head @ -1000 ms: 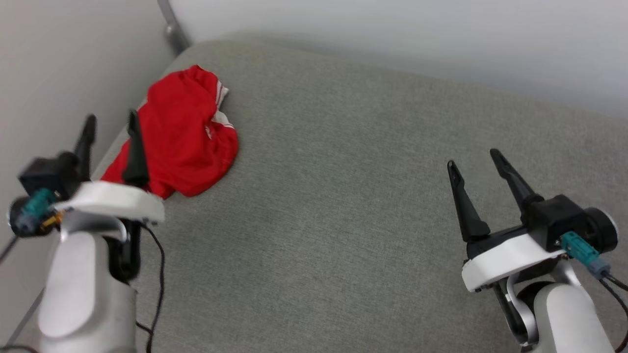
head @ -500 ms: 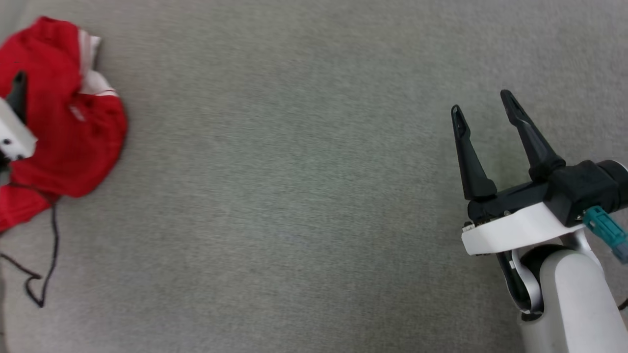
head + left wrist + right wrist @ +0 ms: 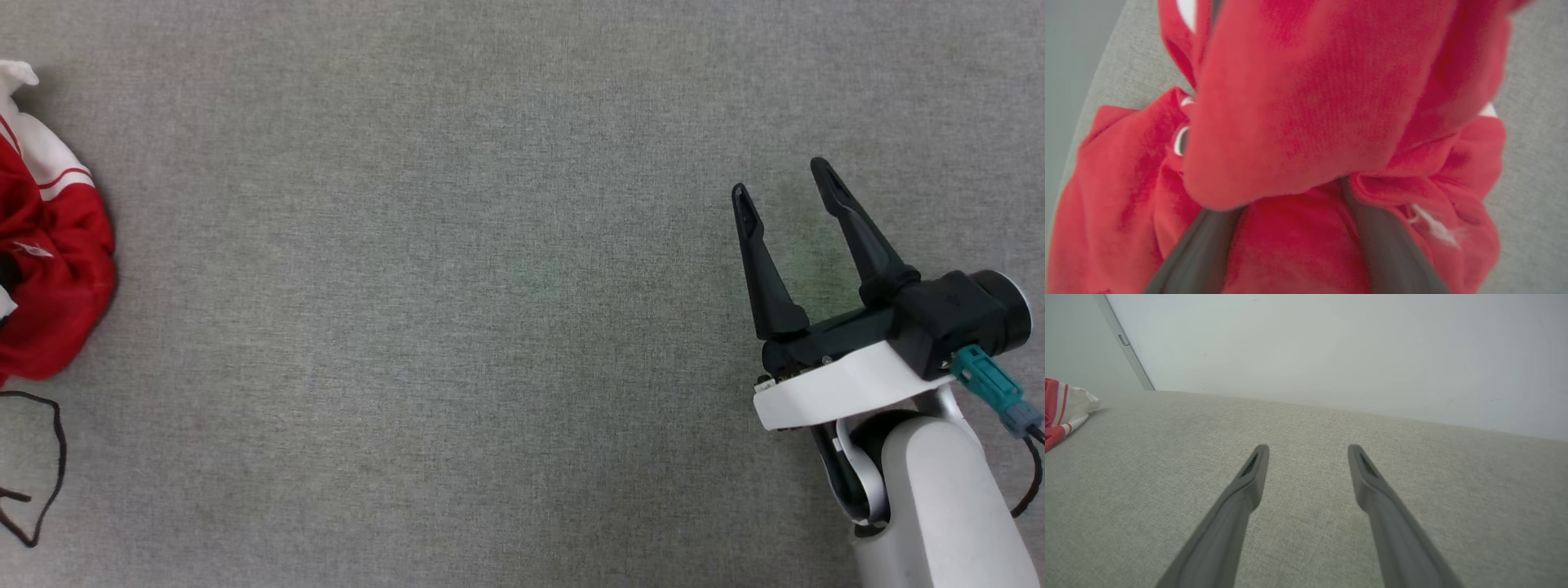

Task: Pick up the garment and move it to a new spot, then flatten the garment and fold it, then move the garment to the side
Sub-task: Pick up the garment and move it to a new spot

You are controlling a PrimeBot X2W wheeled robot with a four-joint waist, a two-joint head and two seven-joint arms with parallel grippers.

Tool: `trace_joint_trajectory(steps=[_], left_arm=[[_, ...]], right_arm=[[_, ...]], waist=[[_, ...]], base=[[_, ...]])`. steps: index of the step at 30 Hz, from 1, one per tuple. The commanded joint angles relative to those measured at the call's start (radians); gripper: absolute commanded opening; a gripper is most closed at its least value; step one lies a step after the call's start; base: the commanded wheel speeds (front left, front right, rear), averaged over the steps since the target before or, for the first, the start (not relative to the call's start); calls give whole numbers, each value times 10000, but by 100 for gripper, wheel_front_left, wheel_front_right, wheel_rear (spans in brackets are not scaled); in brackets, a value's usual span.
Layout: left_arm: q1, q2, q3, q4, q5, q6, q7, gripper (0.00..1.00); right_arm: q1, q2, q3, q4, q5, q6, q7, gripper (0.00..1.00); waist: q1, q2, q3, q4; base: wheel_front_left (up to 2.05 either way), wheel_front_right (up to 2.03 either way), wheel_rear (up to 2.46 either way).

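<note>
I've sunk the left gripper (image 3: pixel 1290 212), jaws spread, into the jersey (image 3: pixel 1306 122) at the cushion's (image 3: pixel 490 327) left edge — pinch next; right gripper (image 3: pixel 779 176) idle, spread.

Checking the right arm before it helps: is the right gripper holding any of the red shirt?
No, the right gripper stands open over the bare grey surface, with the garment lying well off to one side.
</note>
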State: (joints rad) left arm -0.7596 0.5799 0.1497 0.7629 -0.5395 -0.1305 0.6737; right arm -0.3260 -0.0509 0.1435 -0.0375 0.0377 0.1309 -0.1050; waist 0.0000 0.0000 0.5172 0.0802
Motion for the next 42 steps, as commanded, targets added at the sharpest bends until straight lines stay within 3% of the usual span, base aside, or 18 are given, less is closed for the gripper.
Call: trace_joint_trajectory(steps=[1, 2, 3, 4, 5, 17, 26, 30, 42], left_arm=[[647, -418, -210, 415, 13, 7, 352, 100], [675, -490, -223, 450, -54, 7, 397, 100], [679, -524, -251, 422, -30, 6, 323, 48], [665, -524, -288, 369, 32, 10, 165, 9], [628, -514, -312, 309, 88, 17, -38, 0], [-90, -348, -592, -108, 1151, 599, -3692, 0], [-358, -549, -870, -600, 1690, 687, -6468, 0], [-237, -1092, -1196, -1056, 1816, 699, -7033, 0], [641, -3989, -3391, -2305, 1735, 227, -7367, 0]], right_arm=[[39, 10, -22, 25, 87, -3, 24, 100], [69, 10, -26, 32, 96, -3, 46, 100], [108, 10, -33, 30, 112, -3, 69, 100], [130, 10, -49, 18, 105, -3, 60, 100], [154, 9, -65, 20, 110, -3, 72, 100], [871, 10, -831, 62, 305, -5, 136, 100], [1638, 10, -1093, -36, 527, -5, 265, 100], [1995, 9, -1262, -126, 665, -5, 370, 100], [2652, 13, -1312, -239, 984, -3, 629, 100]], waist=[[0, 0, -81, 12], [0, 0, -140, 15], [0, 0, -197, 23], [0, 0, -261, 35], [0, 0, -347, 44], [0, 0, -2192, 200], [0, 0, -3664, -141], [0, 0, -4055, -396], [0, 0, -4490, -1621]], base=[[0, 0, 0], [0, 0, 0], [0, 0, 0], [0, 0, 0], [0, 0, 0], [0, 0, 0], [0, 0, 0], [0, 0, 0], [0, 0, 0]])
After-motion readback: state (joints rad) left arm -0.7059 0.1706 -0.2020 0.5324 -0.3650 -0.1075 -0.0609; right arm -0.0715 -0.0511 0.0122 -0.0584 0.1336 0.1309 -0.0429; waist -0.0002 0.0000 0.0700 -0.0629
